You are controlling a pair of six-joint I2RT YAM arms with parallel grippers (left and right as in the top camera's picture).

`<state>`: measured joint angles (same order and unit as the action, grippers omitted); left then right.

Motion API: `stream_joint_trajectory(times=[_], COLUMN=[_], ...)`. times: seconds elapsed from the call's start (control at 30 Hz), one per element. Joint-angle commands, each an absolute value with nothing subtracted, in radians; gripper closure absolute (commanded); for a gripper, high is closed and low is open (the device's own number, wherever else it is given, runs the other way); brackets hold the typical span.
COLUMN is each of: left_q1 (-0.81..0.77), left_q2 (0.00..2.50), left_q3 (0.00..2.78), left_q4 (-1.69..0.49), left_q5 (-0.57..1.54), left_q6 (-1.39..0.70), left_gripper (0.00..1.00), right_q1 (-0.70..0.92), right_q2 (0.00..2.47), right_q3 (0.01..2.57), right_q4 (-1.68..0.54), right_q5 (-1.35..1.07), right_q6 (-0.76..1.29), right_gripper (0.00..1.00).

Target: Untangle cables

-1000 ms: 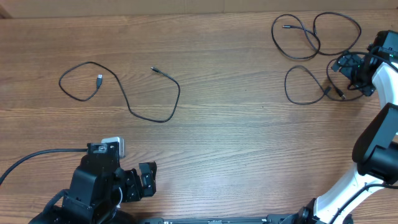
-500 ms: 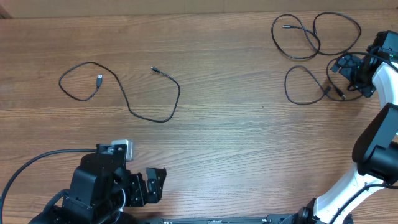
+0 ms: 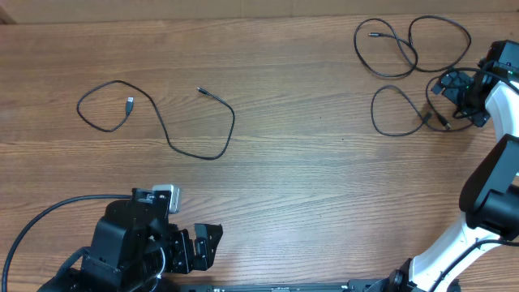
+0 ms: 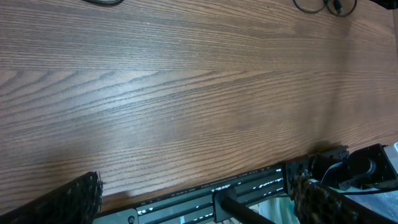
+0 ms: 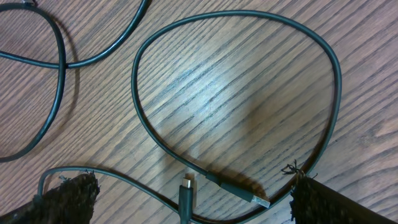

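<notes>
One thin black cable (image 3: 195,138) lies spread in open loops on the left half of the wooden table, its plug ends apart. Other black cables (image 3: 409,49) lie in overlapping loops at the far right, with a loop (image 3: 393,113) nearer the middle. My right gripper (image 3: 456,85) hovers over these loops, open and holding nothing; its wrist view shows a cable loop (image 5: 236,93) and two plug ends (image 5: 186,186) between the fingers (image 5: 193,196). My left gripper (image 3: 199,247) is open and empty at the table's front edge (image 4: 193,199), far from any cable.
The black rail (image 4: 249,193) of the table's front edge and the right arm's base (image 4: 348,171) show in the left wrist view. A thick black wire (image 3: 49,211) runs from the left arm. The right arm's white links (image 3: 495,186) stand along the right edge.
My left gripper has drawn back toward the front edge and shifted slightly right. The right gripper and the cables have not moved.
</notes>
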<state>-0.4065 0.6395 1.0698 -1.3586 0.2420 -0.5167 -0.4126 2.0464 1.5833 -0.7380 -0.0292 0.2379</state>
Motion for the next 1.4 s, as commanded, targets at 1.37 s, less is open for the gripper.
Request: stream_joint_trajectory(times=[1.37], left_q1=[-0.414], left_q2=[0.635], left_q3=[1.064], left_q4=[-1.361], left_q5=[0.33], left_q6=[-0.415], left_gripper=[0.0], right_q1=[-0.414], right_q2=[2.009], right_q3=[1.592], right_q4=[-0.716], right_q5=[-0.028], right_q6=[0.235], right_gripper=[0.0])
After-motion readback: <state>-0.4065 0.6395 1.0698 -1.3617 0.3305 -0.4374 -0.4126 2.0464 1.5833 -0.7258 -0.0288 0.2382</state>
